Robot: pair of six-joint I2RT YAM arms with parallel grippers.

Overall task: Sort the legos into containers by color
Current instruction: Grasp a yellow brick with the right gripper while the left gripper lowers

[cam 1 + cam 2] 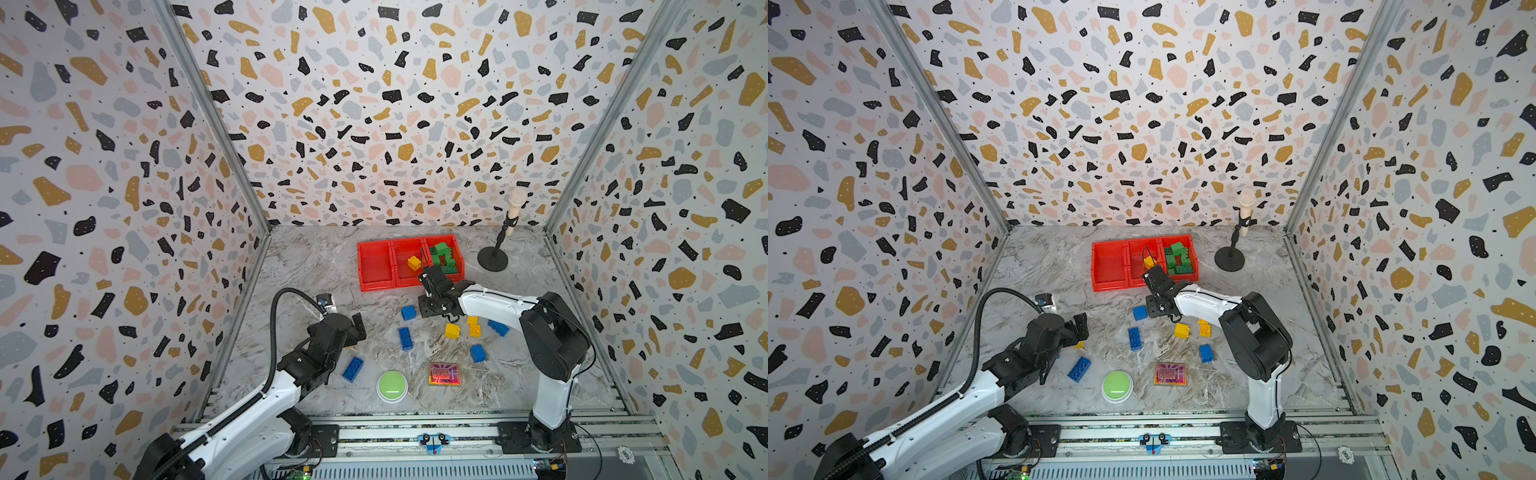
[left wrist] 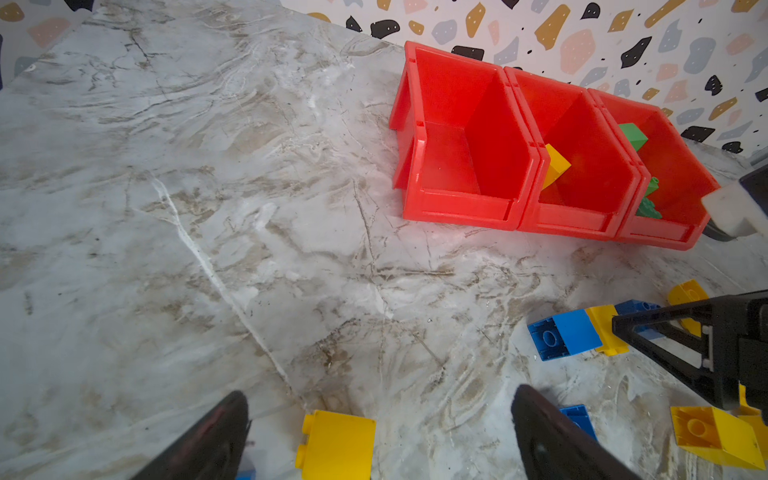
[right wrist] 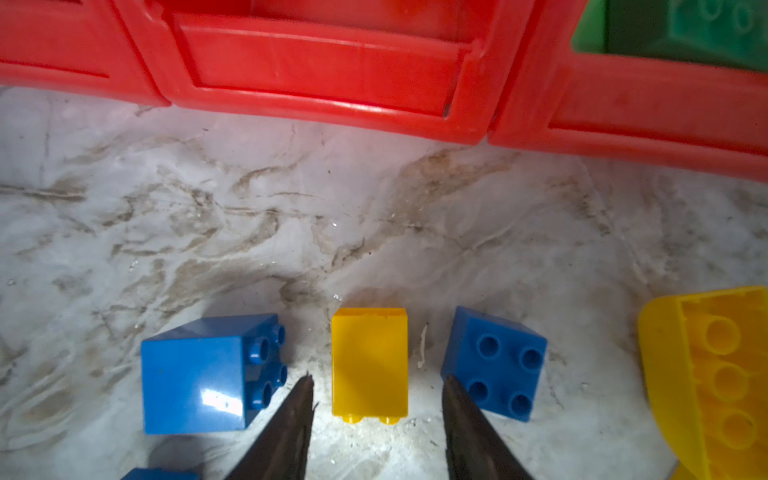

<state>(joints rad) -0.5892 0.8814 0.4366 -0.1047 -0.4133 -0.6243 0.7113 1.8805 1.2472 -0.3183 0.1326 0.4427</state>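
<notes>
One yellow brick (image 1: 414, 263) sat in the middle bin (image 1: 405, 277), probably why the right gripper (image 3: 378, 376) straddled a loose yellow brick (image 3: 370, 353), jaws parted; left gripper (image 2: 380, 395) gaped wide.

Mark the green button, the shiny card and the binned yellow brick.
green button (image 1: 392, 386): in a top view, centre of its top.
shiny card (image 1: 445, 373): in a top view, face centre.
binned yellow brick (image 1: 414, 262): in a top view, upper face.

Small round white sticker (image 1: 624, 454) on front rail (image 1: 457, 432), tiny print perhaps "500", shiny card (image 1: 444, 373) print unreadable
</notes>
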